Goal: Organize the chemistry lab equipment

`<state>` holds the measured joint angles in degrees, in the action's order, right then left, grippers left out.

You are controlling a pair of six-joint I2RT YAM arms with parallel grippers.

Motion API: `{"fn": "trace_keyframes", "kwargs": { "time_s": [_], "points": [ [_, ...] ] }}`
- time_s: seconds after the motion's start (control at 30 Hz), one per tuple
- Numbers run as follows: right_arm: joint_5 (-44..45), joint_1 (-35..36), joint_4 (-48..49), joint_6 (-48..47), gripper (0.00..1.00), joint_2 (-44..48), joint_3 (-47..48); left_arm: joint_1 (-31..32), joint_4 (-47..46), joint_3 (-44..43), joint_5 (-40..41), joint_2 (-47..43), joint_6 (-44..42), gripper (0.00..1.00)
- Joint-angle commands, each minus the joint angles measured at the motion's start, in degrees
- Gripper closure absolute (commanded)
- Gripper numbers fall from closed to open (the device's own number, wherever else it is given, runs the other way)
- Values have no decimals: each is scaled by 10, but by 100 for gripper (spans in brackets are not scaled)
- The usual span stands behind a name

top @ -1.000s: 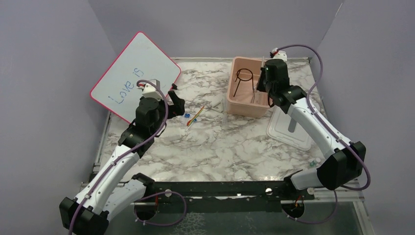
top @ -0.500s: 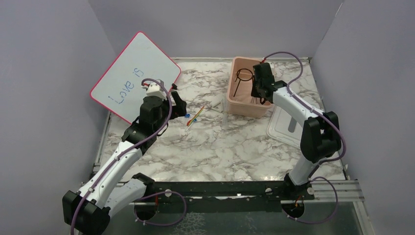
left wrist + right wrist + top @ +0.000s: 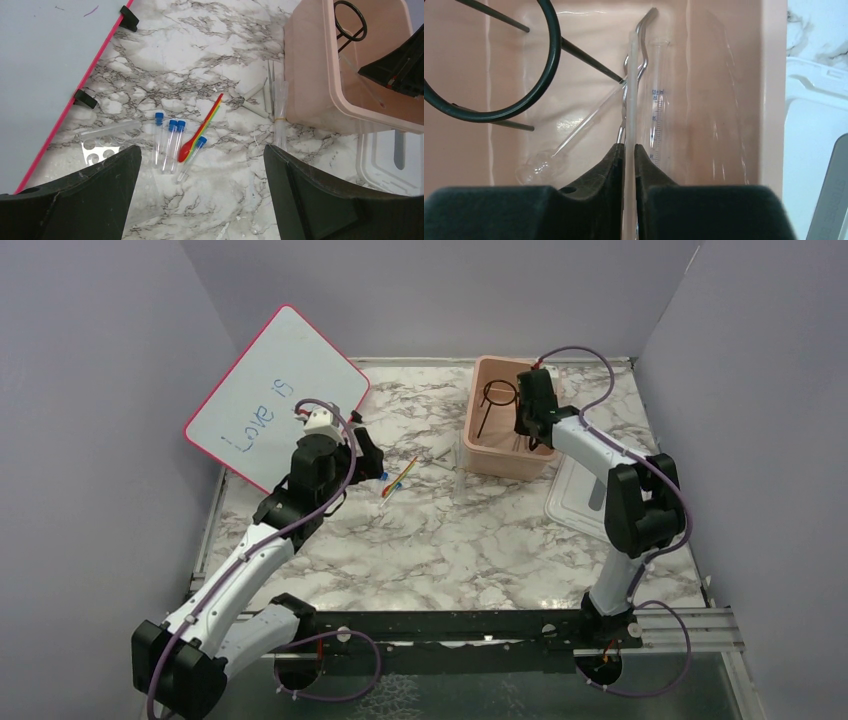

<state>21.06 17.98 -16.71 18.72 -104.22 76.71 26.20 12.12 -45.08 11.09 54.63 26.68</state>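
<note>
Nearest the arm bases lies open marble tabletop, the widest room for moving. Beyond it the left pincer hangs with its jaws spread wide and nothing between them, above a cluster of small things. Four blue-capped vials lie there: three side by side and one just right of them, beside the bowl of one red-yellow spoon-tipped rod. One clear rack with round holes lies to their left, near the whiteboard's edge. Further right, a banded bundle of clear tubes lies just beside the wall of the pink tub.

One white lid lies flat by the tub's near right corner, close to the tabletop's right edge.

Inside the tub the right pincer points down, its jaws nearly together with a pale thin rod in the slit; whether they press it cannot be told. One pair of metal tongs, one graduated tube, one glass dropper and one black ring stand, three legs showing, lie there. The tube's blue scale perhaps reads in ml.

At the far left one whiteboard, pink-rimmed, reads "Love is".
</note>
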Motion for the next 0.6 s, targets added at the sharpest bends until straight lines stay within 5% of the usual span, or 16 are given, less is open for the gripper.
{"fn": "trace_keyframes", "kwargs": {
  "time_s": [0.0,0.3,0.57],
  "points": [
    [15,-2,37,-5,77,-13,-13,-3,-8,-11,-15,6,-6,5],
    [-22,-2,7,22,66,90,-32,-3,-8,-29,-69,59,-10,8],
    [-124,-2,-29,46,66,216,-72,-3,49,-124,-139,218,-35,28]
  ]
}}
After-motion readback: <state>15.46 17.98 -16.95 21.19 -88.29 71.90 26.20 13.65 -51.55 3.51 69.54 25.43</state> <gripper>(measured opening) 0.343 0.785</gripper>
